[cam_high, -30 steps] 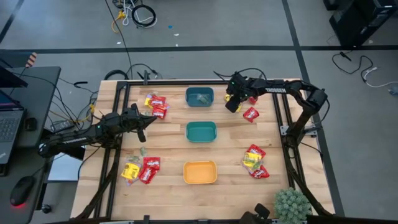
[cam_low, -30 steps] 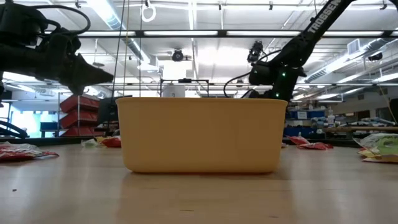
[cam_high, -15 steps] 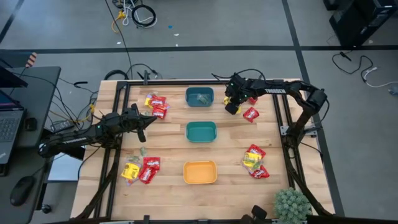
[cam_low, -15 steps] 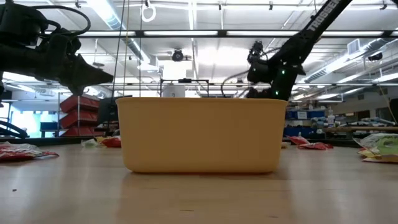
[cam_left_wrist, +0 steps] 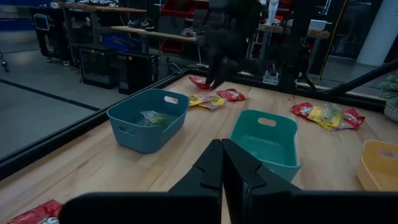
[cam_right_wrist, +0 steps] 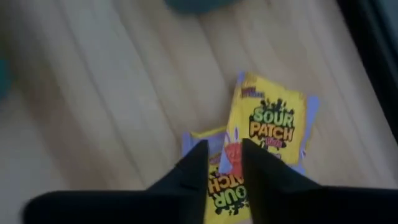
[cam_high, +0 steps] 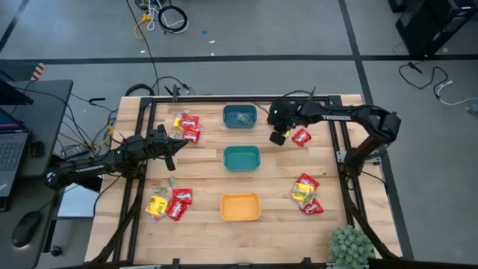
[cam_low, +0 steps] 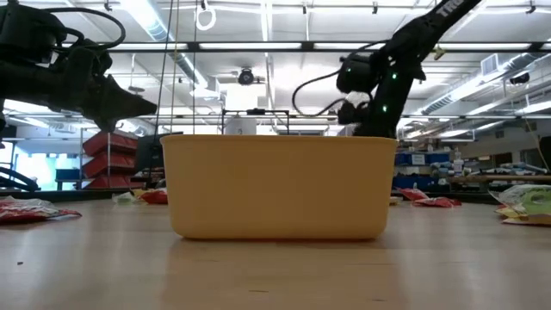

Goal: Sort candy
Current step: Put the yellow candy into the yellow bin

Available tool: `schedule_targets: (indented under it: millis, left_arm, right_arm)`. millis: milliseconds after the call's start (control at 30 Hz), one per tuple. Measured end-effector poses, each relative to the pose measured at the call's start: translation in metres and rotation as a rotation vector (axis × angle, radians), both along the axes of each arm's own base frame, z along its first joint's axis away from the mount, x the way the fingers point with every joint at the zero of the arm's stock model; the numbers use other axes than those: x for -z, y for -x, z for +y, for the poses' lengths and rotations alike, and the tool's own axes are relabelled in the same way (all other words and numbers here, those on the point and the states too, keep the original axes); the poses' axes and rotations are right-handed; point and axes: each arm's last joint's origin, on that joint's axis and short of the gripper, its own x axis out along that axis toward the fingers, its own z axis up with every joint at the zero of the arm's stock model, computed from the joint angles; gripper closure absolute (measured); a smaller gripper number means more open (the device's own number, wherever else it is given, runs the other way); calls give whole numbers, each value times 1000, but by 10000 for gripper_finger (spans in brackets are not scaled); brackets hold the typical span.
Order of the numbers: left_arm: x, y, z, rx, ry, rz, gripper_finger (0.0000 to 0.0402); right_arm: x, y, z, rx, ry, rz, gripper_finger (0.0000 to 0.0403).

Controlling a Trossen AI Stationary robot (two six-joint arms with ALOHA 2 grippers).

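Over the upper right of the tabletop (cam_high: 202,161), the right gripper (cam_right_wrist: 219,163) hangs with jaws slightly spread above two overlapping yellow Sour Patch packets (cam_right_wrist: 268,127), so closing could pinch both, while the left gripper (cam_left_wrist: 222,163), jaws pressed together, waits centre-left.

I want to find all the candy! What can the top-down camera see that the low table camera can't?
Only the high view shows both teal bins. Only the low view shows ceiling lights. Both show the orange bin, the right gripper and the candy at the right.
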Motion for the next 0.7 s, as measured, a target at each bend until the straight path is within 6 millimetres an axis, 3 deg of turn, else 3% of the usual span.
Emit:
schedule_targets:
  millis: [167, 300, 400, 633, 700]
  left_arm:
    - [0, 0, 0, 0, 0, 0, 396]
    - [0, 0, 0, 0, 1, 1, 396]
    - [0, 0, 0, 0, 1, 3, 396]
    - [1, 0, 0, 0, 2, 7, 396]
    - [1, 0, 0, -1, 2, 7, 396]
  right_arm:
    - [25, -7, 0, -3, 38, 100, 233]
    - [40, -9, -6, 21, 38, 133, 213]
    - [45, -9, -10, 43, 75, 161, 238]
    - [45, -9, -11, 38, 75, 157, 381]
    - [44, -10, -9, 18, 73, 155, 393]
